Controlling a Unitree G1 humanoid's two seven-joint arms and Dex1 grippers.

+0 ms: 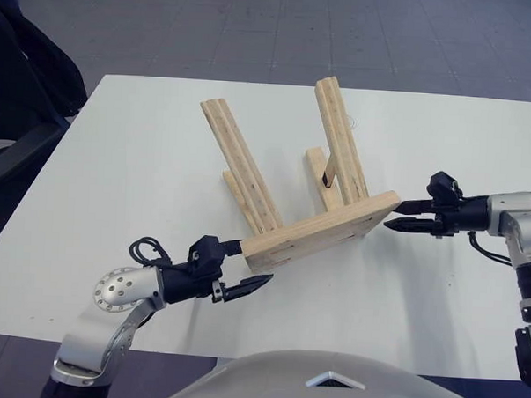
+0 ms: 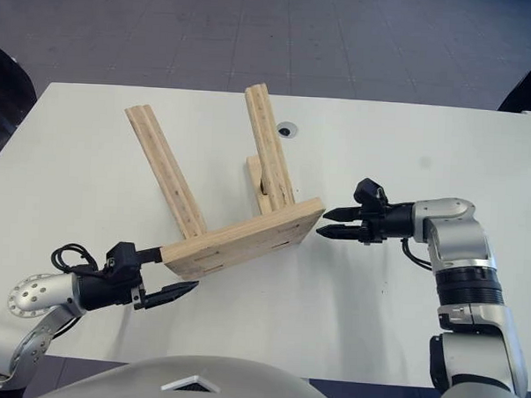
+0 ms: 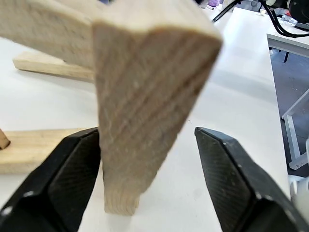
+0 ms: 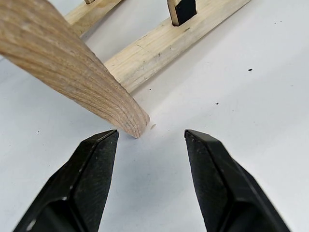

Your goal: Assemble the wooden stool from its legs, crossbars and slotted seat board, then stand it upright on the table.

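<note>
The wooden stool lies tipped on the white table (image 1: 117,175), its seat board (image 1: 321,230) standing on edge and its legs (image 1: 241,163) slanting away toward the far side. A crossbar (image 1: 324,171) joins the legs near the board. My left gripper (image 1: 254,267) is open at the board's near-left corner (image 3: 145,121), which sits between the fingers; one finger (image 3: 63,179) is against the wood, the other (image 3: 231,179) stands apart. My right gripper (image 1: 393,215) is open at the board's right end, with the rounded corner (image 4: 72,72) just beyond its fingertips and not touching them.
A small round cable hole (image 2: 288,129) sits in the table behind the stool. A dark chair (image 1: 23,109) stands off the table's left side. Bare tabletop lies to the far left and far right of the stool.
</note>
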